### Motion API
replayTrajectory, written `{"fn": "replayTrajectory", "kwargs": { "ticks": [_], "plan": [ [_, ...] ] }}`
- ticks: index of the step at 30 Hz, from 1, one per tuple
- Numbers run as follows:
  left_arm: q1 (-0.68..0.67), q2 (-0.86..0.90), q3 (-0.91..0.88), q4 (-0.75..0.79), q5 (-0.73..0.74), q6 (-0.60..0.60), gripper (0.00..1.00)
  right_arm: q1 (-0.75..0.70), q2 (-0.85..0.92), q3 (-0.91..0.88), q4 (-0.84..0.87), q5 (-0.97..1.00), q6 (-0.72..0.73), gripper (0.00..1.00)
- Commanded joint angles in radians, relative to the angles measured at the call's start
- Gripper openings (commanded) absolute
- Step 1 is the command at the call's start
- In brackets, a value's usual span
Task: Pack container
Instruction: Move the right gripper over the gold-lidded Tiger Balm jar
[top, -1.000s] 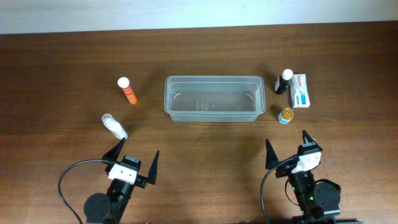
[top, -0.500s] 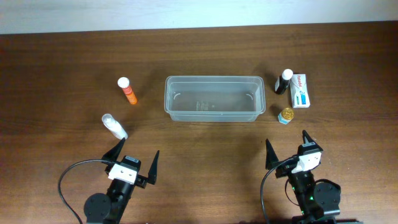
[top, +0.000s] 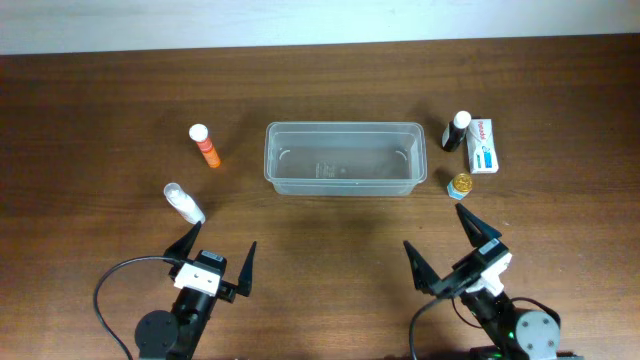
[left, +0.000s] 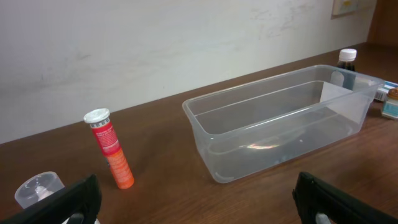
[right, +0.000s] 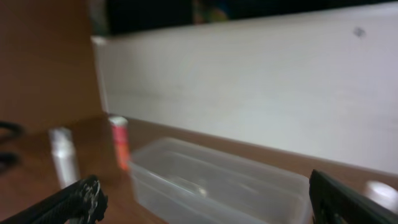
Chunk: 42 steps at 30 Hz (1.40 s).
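Note:
The clear plastic container (top: 345, 126) stands empty at mid-table; it also shows in the left wrist view (left: 205, 134) and the right wrist view (right: 186, 180). Left of it lie an orange tube (top: 206, 146) (left: 112, 152) (right: 119, 142) and a small clear bottle (top: 184, 203) (left: 37, 188) (right: 63, 155). Right of it are a dark bottle with a white cap (top: 456, 131) (left: 346, 60), a white box (top: 484, 145) and a gold-lidded jar (top: 460, 186). My left gripper (top: 218, 246) (left: 199, 210) is open and empty near the front edge. My right gripper (top: 438, 232) (right: 211, 208) is open and empty, angled toward the container.
A pale wall runs along the table's far edge (left: 186, 56). Bare wood lies between both grippers and the container. A cable loops beside the left arm's base (top: 110, 290).
My right gripper has turned to the left and risen slightly, now pointing at the container. The left arm and all objects have not moved.

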Motion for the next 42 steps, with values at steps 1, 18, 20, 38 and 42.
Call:
{"fn": "replayTrajectory", "kwargs": {
  "ticks": [1,18,20,38,42],
  "plan": [
    [-0.006,-0.008,-0.002,-0.008,-0.007,0.013,0.99,0.005,-0.009,0.129,0.019,-0.119,0.089,0.98],
    [-0.006,-0.008,-0.002,-0.008,-0.007,0.013,0.99,0.005,0.663,1.278,-1.193,0.592,-0.161,0.98],
    [-0.006,-0.008,-0.002,-0.008,-0.007,0.013,0.99,0.005,0.766,1.377,-1.296,0.601,-0.161,0.98],
    [-0.006,-0.008,-0.002,-0.008,-0.007,0.013,0.99,-0.139,1.332,1.629,-1.522,0.472,0.168,0.98],
    [-0.006,-0.008,-0.002,-0.008,-0.007,0.013,0.99,-0.199,1.393,1.627,-1.555,0.394,0.237,0.98]
  ]
}}
